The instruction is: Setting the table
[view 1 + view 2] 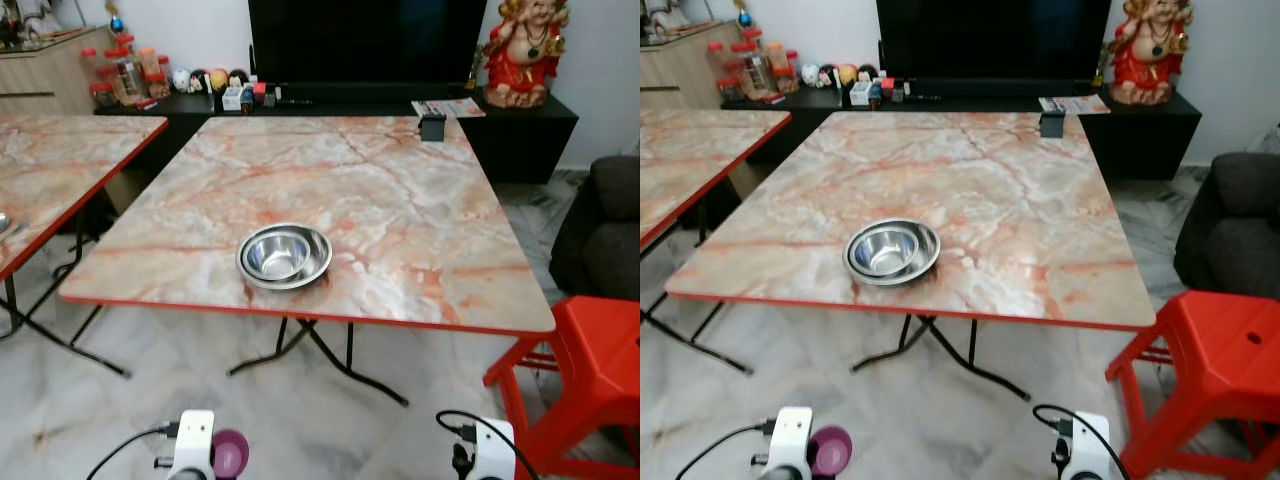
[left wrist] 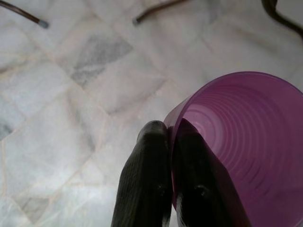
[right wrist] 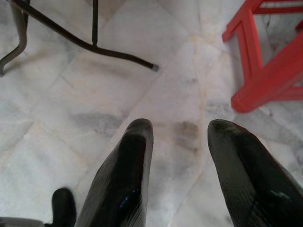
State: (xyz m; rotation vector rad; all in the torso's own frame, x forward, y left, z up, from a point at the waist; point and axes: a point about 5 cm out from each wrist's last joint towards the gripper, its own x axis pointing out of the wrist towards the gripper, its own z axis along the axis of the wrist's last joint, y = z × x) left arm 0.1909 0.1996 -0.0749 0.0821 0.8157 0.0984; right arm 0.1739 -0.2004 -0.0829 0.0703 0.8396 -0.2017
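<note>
The left hand (image 2: 168,142) is pinching a purple cup's (image 2: 246,142) rim low over the floor (image 2: 71,94); the right hand (image 3: 180,137) is hanging spread apart; steel bowls (image 1: 285,255) are sitting at the table's (image 1: 400,200) six o'clock edge

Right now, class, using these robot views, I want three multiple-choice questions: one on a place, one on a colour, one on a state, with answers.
1. Where is the steel bowl?
A. on the stool
B. on the marble table near its front edge
C. on the floor

2. What colour is the cup?
A. purple
B. green
C. white

3. How is the right gripper?
A. shut on a spoon
B. shut on the cup
C. open, holding nothing

Answers: 1 B, the bowl sits by the near edge. 2 A, the left gripper pinches the purple rim. 3 C, floor shows between its fingers.
</note>
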